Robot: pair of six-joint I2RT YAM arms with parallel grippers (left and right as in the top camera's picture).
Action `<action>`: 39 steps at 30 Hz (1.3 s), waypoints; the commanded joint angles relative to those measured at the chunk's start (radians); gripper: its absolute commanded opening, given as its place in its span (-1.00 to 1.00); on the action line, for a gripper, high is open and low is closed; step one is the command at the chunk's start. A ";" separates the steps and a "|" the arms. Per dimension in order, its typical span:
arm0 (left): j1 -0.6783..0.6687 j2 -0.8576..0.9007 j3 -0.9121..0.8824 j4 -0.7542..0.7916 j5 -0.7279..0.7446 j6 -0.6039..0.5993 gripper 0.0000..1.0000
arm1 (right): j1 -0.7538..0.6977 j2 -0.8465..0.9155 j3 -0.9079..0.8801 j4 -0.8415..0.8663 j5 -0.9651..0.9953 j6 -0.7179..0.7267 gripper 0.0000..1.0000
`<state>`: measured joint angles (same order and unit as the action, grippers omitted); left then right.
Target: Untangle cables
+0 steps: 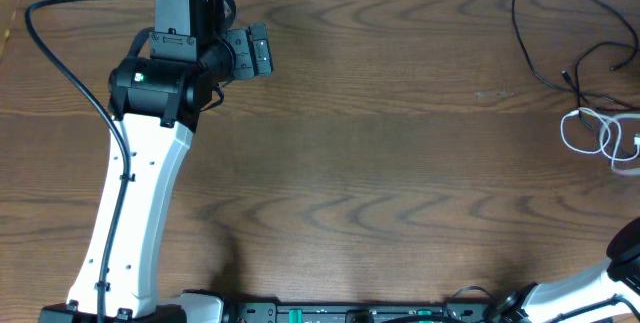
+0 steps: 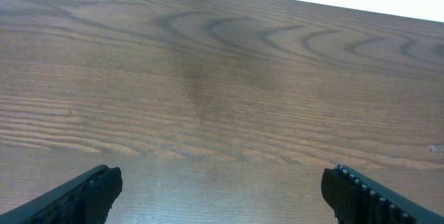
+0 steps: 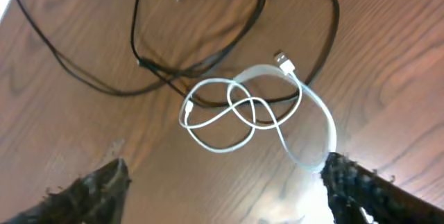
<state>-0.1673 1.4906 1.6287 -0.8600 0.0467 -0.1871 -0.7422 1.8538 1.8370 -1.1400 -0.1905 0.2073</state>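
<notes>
The cables, one black and one white, lay together at the far right edge of the table (image 1: 380,163), whose wide brown top was otherwise bare in the overhead view. My left arm (image 1: 130,213) reached up the far-left side, well apart from them, and my left hand (image 1: 258,51) hung wide over plain wood with nothing between its fingers. Of my right arm (image 1: 625,253) only a part showed at the lower right corner, but its own camera looked almost straight down on the tangle, so my right hand (image 3: 225,175) was plainly the nearer one. Its fingers stood wide apart and empty, one at each lower corner of that view, with the cords lying just beyond and between them. The black cable (image 3: 163,75) was the larger, sprawled in big loose loops away from the hand. The white cable (image 3: 243,113) sat nearer me in a small coil of crossed loops, its long axis running roughly across the gap between my fingers. A black strand appeared to pass under the far side of that coil, so I judged the two were not yet parted. The white plug (image 3: 283,61) pointed away at the coil's far right. I judged that the next move belonged to the right hand, and the white coil's near side looked clear of black cord.
</notes>
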 commanded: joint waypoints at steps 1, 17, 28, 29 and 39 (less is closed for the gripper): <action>0.004 0.006 0.000 0.000 -0.002 -0.010 0.95 | -0.002 -0.008 0.000 -0.009 -0.075 -0.069 0.82; 0.005 0.006 -0.002 -0.014 -0.002 -0.010 0.95 | 0.319 -0.344 0.000 -0.035 -0.325 -0.359 0.99; 0.004 0.006 -0.002 -0.015 -0.002 -0.010 0.96 | 0.403 -0.558 0.000 -0.243 -0.301 -0.359 0.99; 0.005 0.006 -0.002 -0.014 -0.003 -0.010 0.96 | 0.403 -0.570 0.000 -0.255 -0.301 -0.359 0.99; 0.005 0.006 -0.002 -0.014 -0.003 -0.010 0.96 | 0.406 -0.611 -0.001 -0.267 -0.290 -0.359 0.98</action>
<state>-0.1673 1.4906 1.6287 -0.8719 0.0463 -0.1871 -0.3462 1.2491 1.8362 -1.4029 -0.4889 -0.1394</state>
